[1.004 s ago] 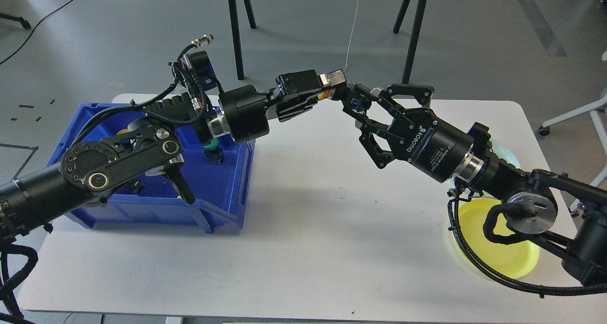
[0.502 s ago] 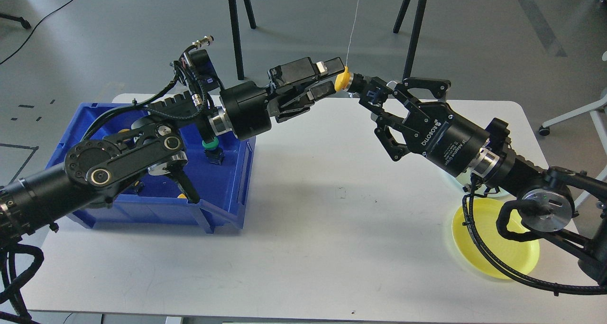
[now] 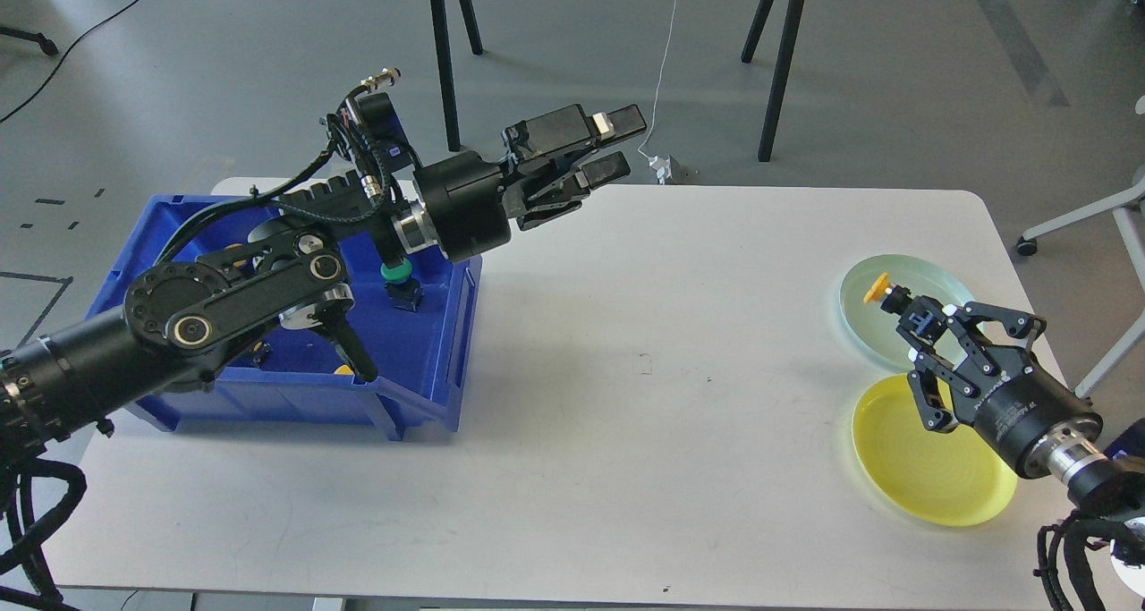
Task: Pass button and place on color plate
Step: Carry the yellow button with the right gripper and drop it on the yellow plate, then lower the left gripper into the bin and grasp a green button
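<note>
My right gripper (image 3: 905,316) is shut on a yellow-capped button (image 3: 877,289) and holds it over the pale green plate (image 3: 930,282) at the right of the table. A yellow plate (image 3: 939,468) lies just in front of that plate, under my right wrist. My left gripper (image 3: 613,146) is open and empty, raised above the table's far edge, right of the blue bin (image 3: 420,360). A green-capped button (image 3: 395,274) sits in the bin below my left forearm.
The blue bin stands at the table's left and holds several more buttons, mostly hidden by my left arm. Tripod legs (image 3: 778,65) stand on the floor behind the table. The table's right edge is close to the two plates.
My right gripper took the yellow button away from my left gripper and carried it right and down to the pale green plate. My left gripper let go and stays open, nearly still.
</note>
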